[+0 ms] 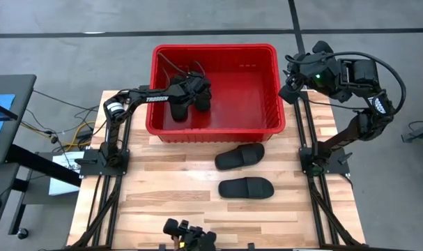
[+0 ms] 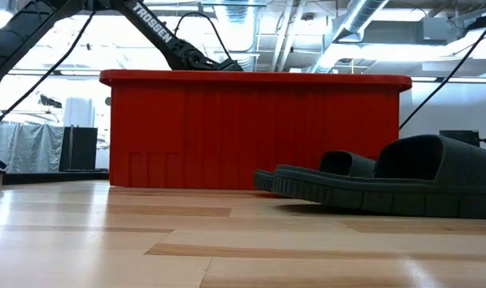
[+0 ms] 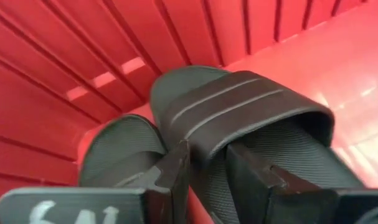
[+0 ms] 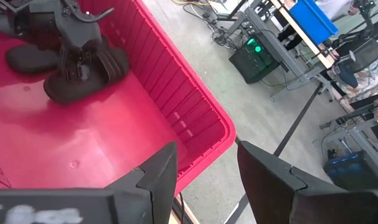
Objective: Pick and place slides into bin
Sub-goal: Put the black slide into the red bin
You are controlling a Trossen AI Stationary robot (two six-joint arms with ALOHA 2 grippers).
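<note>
The red bin (image 1: 214, 47) stands at the table's far middle. My left gripper (image 1: 190, 94) reaches into it from the left and is shut on a black slide (image 4: 83, 78). A second slide (image 4: 28, 59) lies on the bin floor right beside it (image 3: 120, 146). Two more slides (image 1: 240, 157) (image 1: 246, 187) lie sole-down on the wooden table in front of the bin. My right gripper (image 4: 204, 180) hangs open, with nothing between its fingers, high over the bin's far right corner. My left gripper has the slide by the side of its strap, where the strap meets the sole (image 3: 204, 149). One finger (image 3: 173, 171) is outside and the other (image 3: 254, 171) is in the strap's opening over the footbed. The fingers slant down. I cannot tell whether the sole is clear of the bin floor.
The bin's ribbed walls (image 3: 64, 56) rise close around the left gripper. Open table (image 1: 169, 188) lies in front of the bin, left of the two slides. In the low view these slides (image 2: 403, 180) stand before the bin's near wall (image 2: 226, 132).
</note>
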